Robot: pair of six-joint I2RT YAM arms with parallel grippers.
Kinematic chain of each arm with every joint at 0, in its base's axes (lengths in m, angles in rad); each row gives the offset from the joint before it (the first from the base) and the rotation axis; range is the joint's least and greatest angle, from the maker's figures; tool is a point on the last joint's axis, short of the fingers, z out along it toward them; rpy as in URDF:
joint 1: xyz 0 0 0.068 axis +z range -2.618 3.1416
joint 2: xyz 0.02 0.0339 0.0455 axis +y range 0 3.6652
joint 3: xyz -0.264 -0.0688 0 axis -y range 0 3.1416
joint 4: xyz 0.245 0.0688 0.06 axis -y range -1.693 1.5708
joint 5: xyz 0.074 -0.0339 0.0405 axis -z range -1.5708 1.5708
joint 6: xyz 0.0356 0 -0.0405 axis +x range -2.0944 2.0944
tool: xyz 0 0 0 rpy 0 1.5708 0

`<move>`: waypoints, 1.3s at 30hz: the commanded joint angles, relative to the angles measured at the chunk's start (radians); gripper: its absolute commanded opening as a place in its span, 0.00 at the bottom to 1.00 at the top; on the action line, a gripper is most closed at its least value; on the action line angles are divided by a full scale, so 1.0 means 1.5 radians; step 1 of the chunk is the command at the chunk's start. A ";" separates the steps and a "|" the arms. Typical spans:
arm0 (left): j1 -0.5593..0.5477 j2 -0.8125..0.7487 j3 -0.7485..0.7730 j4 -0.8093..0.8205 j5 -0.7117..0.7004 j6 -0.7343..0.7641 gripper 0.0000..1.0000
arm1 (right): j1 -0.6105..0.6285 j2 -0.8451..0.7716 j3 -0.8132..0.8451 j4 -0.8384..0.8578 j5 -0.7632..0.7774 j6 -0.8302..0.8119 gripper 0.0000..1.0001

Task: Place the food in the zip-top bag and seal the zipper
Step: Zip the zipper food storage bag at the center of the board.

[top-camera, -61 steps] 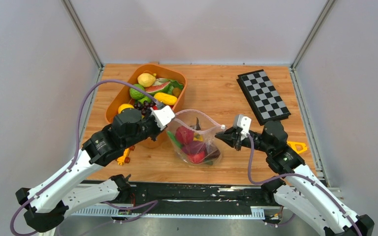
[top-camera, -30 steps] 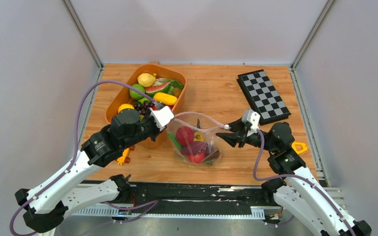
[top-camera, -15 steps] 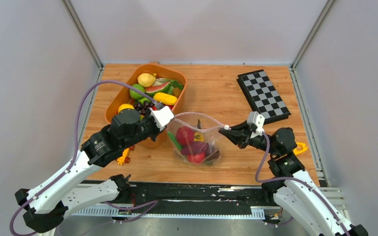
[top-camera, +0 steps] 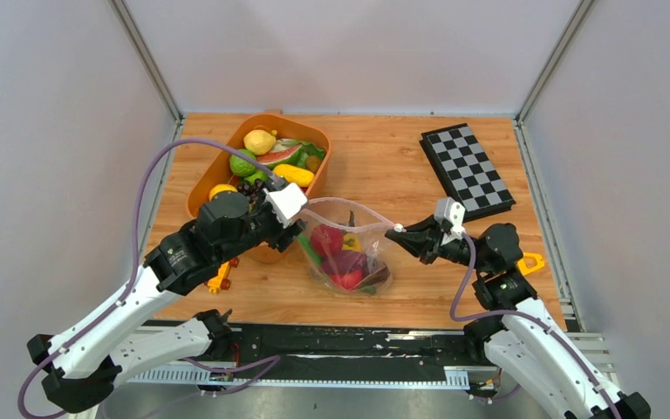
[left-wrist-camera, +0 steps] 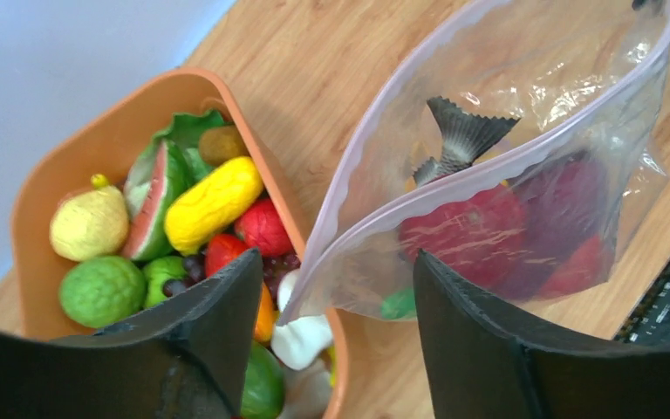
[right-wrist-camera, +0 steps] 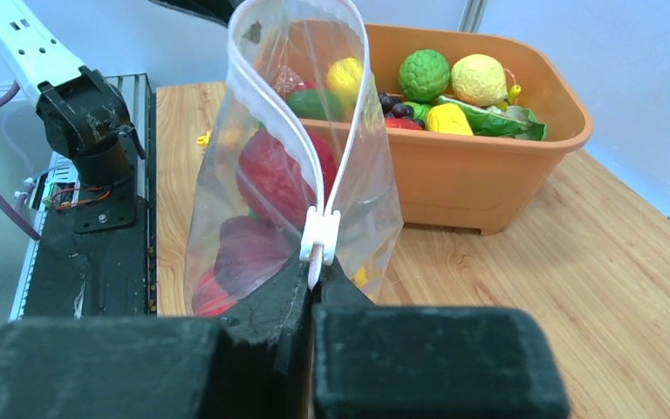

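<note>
My right wrist camera shows what the top view cannot: my right pincer (right-wrist-camera: 314, 278) is closed tight on the zipper (right-wrist-camera: 269, 118) at its white slider (right-wrist-camera: 319, 234). Ahead of the fingertips the two strips stand apart as an open loop. The zip-top bag (right-wrist-camera: 227, 218) stands just ahead of this pincer, with the food (right-wrist-camera: 270, 179) inside, red and purple pieces. My left wrist camera shows my left pincer (left-wrist-camera: 338, 262) wide, with the other end of the bag lying between its fingers; whether it touches them I cannot tell. Only from above I see both pincers at the two ends of the bag, and the orange tub (top-camera: 218, 168) just beyond my left one. One second ago the left pincer was shut on that corner and the right one stood open beside the slider; now it is the reverse. A grey ribbed piece (left-wrist-camera: 458, 135) in the bag I cannot name, and the crinkled plastic blurs the pieces at the bottom. My own fingers cut off the lower part of both wrist views.
</note>
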 commanded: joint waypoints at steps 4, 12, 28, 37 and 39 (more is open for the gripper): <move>0.002 0.010 0.089 0.047 0.011 -0.026 0.90 | -0.003 0.018 0.041 -0.002 -0.045 -0.016 0.00; 0.002 0.104 0.172 0.091 0.209 -0.032 0.96 | -0.003 0.026 0.057 -0.021 -0.065 -0.029 0.00; -0.057 0.304 0.272 0.112 0.425 0.135 0.92 | -0.002 0.040 0.080 -0.081 -0.068 -0.068 0.00; -0.086 0.385 0.342 0.015 0.441 0.157 0.68 | -0.002 0.028 0.083 -0.096 -0.064 -0.094 0.00; -0.094 0.392 0.344 0.000 0.433 0.164 0.66 | -0.003 0.023 0.084 -0.100 -0.062 -0.098 0.00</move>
